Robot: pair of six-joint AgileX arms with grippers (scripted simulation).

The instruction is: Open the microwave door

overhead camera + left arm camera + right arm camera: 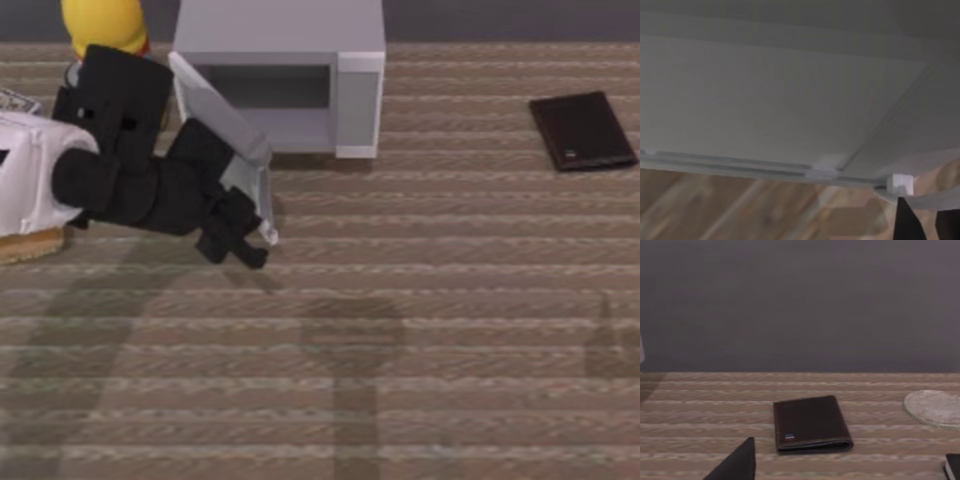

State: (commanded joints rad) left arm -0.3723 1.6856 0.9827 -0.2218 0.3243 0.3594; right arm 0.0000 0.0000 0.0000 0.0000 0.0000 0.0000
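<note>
Evidently the left gripper (243, 243) sits at the free handle edge of the door (225, 130), swung well out from the microwave (290, 40) at the table's back-left, though I cannot tell whether its fingers grip.

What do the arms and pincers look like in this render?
Left arm: matte black, blocky segments, white shell at its base end; no cables or markings visible. Left pincer: black, two short fingers. Right pincer: only dark finger tips in its wrist view.

Grey microwave (300, 40) far-left; door (225, 125) swung open leftward.
</note>
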